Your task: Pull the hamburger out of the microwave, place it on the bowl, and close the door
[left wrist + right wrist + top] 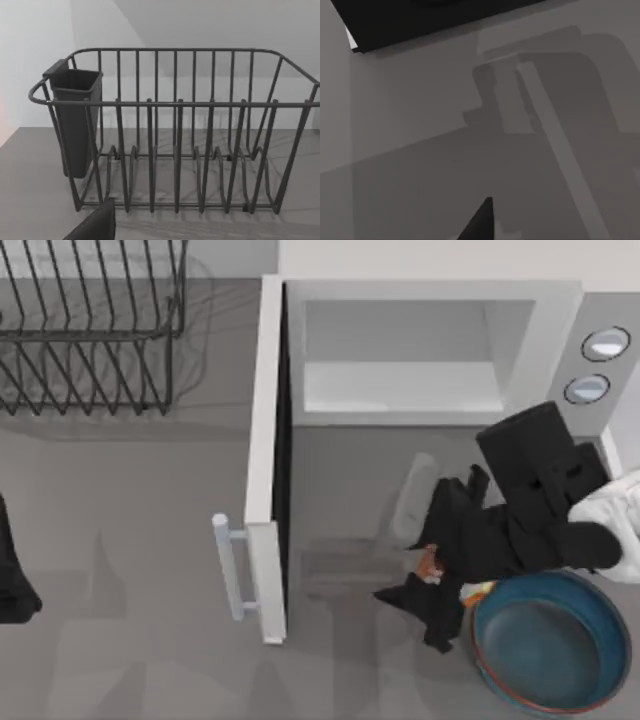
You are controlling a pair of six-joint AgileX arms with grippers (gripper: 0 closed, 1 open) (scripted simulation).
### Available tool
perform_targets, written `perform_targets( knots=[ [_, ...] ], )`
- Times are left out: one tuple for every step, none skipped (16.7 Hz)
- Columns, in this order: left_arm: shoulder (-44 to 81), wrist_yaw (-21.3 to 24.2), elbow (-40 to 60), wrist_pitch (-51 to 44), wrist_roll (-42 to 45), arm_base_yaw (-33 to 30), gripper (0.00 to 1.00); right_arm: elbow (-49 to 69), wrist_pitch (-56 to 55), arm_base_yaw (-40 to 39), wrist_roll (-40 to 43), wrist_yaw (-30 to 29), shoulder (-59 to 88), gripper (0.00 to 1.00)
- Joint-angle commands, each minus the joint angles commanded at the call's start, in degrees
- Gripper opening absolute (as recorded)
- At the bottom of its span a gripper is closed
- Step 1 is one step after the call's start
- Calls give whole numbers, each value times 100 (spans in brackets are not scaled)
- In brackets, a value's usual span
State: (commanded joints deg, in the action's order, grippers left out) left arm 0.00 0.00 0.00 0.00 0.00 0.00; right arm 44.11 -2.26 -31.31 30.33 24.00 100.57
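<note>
The white microwave point(545, 315) stands at the back with its light grey cavity bare. Its door point(268, 440) is swung wide open toward the left, its bar handle point(230, 565) facing the front. My right gripper point(422, 605) hovers in front of the oven, just left of the dark blue bowl point(550, 645), and is shut on the hamburger point(430, 565). Only orange and reddish bits of the bun peek out from under it. In the right wrist view a dark fingertip point(480, 222) hangs over the grey table. My left gripper point(12, 585) is parked at the far left edge.
A black wire dish rack point(90, 330) stands at the back left; the left wrist view faces the rack point(175, 140) and its dark cup holder point(75, 120). Two knobs point(598, 365) sit on the oven's right panel. Open table lies between door and left arm.
</note>
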Motion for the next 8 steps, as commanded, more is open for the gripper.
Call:
perform_targets(
  knots=[
    [0,0,0,0,0,0,100,-102,253,259,626,587,-55,0],
    [0,0,0,0,0,0,100,-210,509,529,1252,1148,-115,0],
    [0,0,0,0,0,0,100,-320,764,809,1859,1678,-179,0],
    [0,0,0,0,0,0,100,-429,1014,1091,2436,2161,-245,0],
    [0,0,0,0,0,0,100,-534,1255,1371,2976,2587,-312,0],
    [0,0,0,0,0,0,100,-634,1486,1646,3472,2952,-377,0],
    [0,0,0,0,0,0,100,-727,1704,1911,3913,3257,-439,0],
    [0,0,0,0,0,0,100,-813,1905,2160,4296,3502,-497,0]
  ],
)
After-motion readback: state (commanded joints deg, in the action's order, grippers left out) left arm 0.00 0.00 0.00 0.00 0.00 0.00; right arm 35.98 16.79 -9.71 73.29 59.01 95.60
